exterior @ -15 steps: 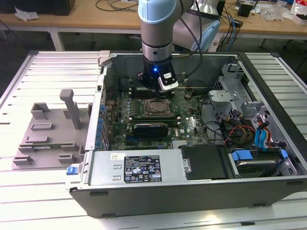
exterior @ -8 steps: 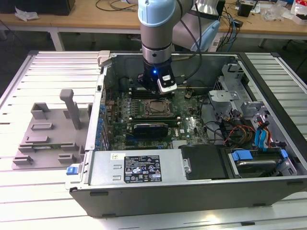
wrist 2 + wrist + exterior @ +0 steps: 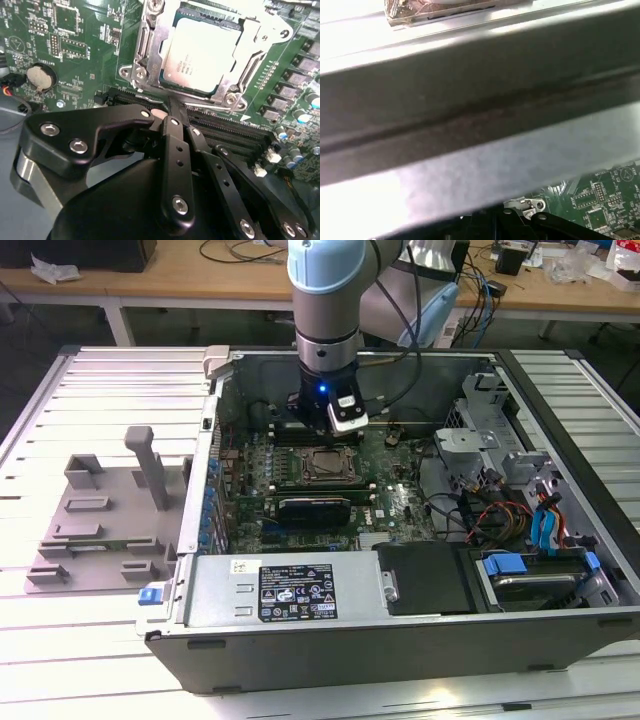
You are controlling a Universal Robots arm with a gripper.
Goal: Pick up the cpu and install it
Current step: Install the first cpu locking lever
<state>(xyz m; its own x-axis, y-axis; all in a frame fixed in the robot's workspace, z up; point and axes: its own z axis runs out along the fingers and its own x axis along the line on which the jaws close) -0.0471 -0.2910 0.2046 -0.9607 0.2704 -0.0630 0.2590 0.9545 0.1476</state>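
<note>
Black screw-studded gripper point(image 3: 170, 112), pale-blue arm point(image 3: 325, 280)

Bright, even overhead light in the exterior view; pale slatted desk point(image 3: 90, 640) washed nearly white along its near edge. Inside of the computer case point(image 3: 400, 620) dimmer, shadowed beneath the arm, with a small blue glow there. Soft glare on the chip point(image 3: 202, 52) in the second wrist view; black tool point(image 3: 167, 112) blurred up close. Smeared, out-of-focus grey metal wall point(image 3: 470, 115) in the first wrist view, blown out along one edge.
</note>
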